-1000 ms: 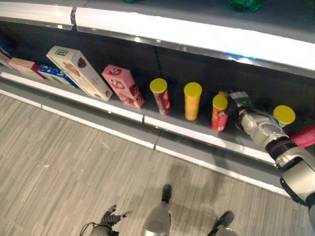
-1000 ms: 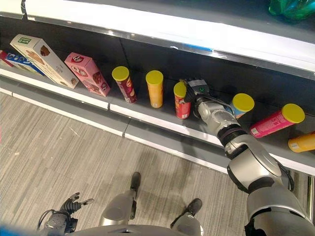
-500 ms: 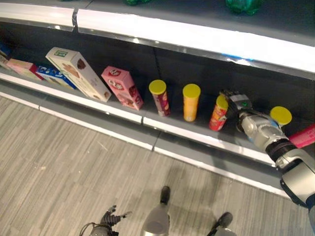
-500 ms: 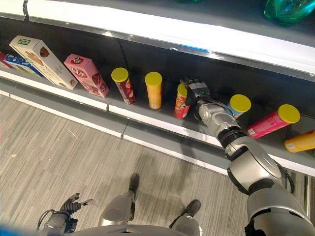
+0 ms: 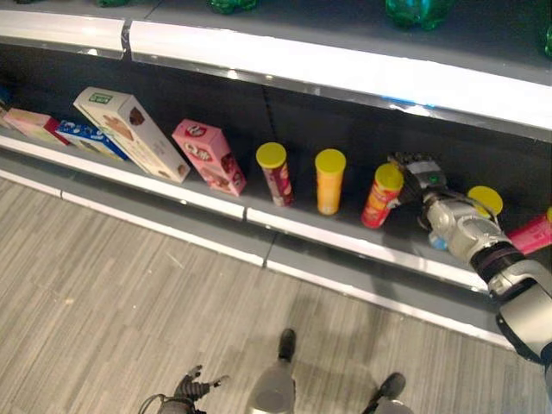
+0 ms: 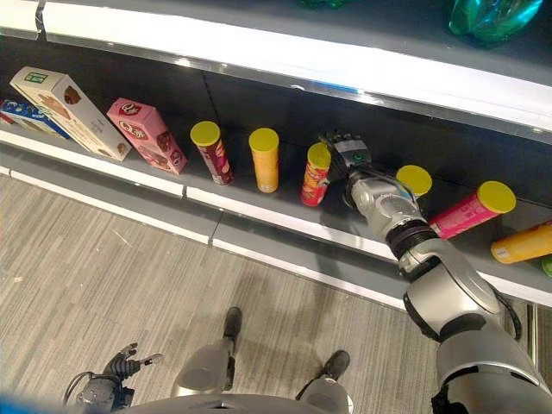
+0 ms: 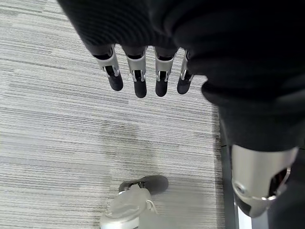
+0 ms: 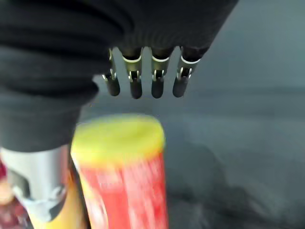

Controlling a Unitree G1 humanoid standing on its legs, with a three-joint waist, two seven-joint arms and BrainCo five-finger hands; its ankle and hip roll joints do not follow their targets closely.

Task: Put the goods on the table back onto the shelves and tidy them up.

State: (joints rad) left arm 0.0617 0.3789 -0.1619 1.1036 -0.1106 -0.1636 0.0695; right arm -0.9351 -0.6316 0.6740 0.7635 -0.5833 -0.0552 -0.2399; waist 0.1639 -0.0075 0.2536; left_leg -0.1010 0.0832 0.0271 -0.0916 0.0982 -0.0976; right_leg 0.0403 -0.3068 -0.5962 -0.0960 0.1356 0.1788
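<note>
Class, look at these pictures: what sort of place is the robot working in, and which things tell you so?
Probably a shop aisle or a mock-up of one: long shelves with white edge strips, snack boxes and yellow-lidded tubes in a row, green bottles above.

Red can [image 5: 379, 195] with yellow lid, tilted on the lower shelf [image 5: 345, 243], top leaning toward my right hand [image 5: 420, 174]; fingers straight beside it.

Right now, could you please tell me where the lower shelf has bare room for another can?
The widest bare patch lies right of the tilted red can, by the right robot hand. A narrower gap separates the dark red can from the yellow one. It is crowded farther to the right, where a yellow-lidded can and a pink can cluster.
</note>
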